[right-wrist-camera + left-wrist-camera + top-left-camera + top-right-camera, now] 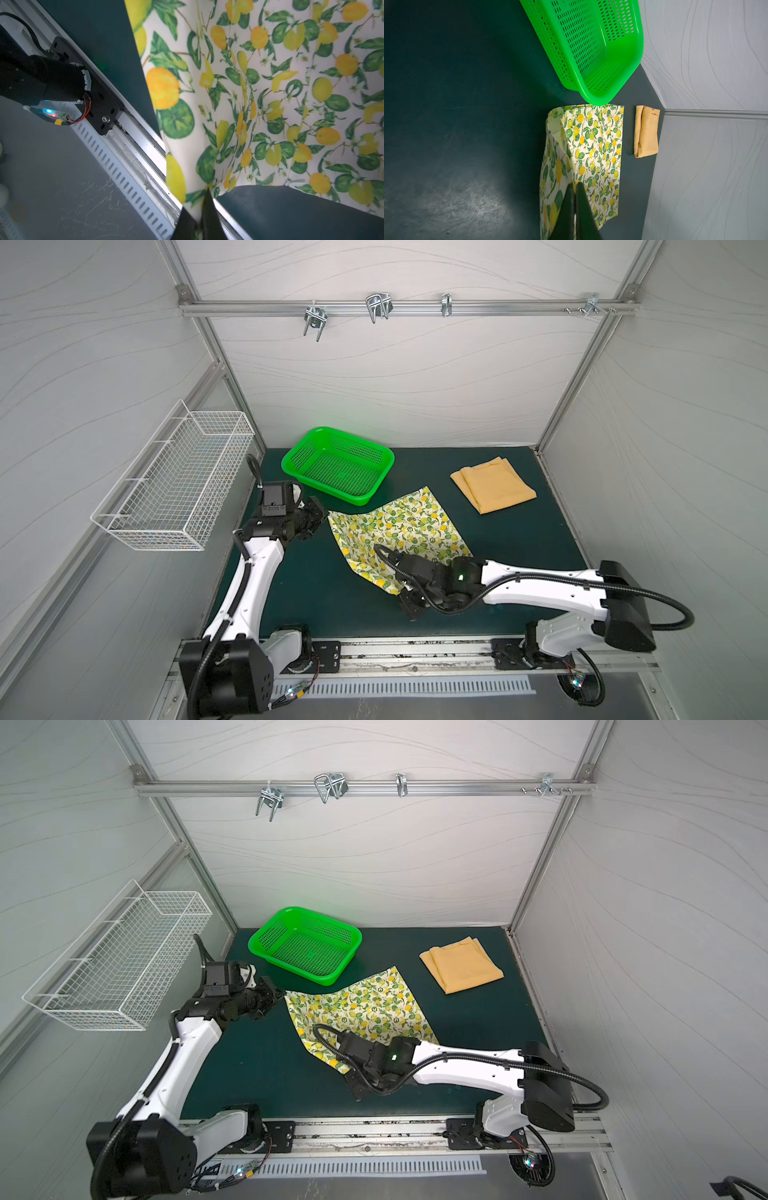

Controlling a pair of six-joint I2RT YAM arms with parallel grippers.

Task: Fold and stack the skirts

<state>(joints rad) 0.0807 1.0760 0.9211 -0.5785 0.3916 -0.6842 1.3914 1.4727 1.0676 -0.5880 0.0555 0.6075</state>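
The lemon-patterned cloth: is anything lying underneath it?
Around the lemon skirt only dark green table shows. The left tool and right tool each pinch a raised corner. Whatever lies under its flat middle is covered by the cloth.

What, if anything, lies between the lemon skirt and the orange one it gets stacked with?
Nothing visible. Only bare mat separates the lemon skirt from the folded orange skirt. The basket sits on the other side, at the lemon skirt's back edge, off that path.
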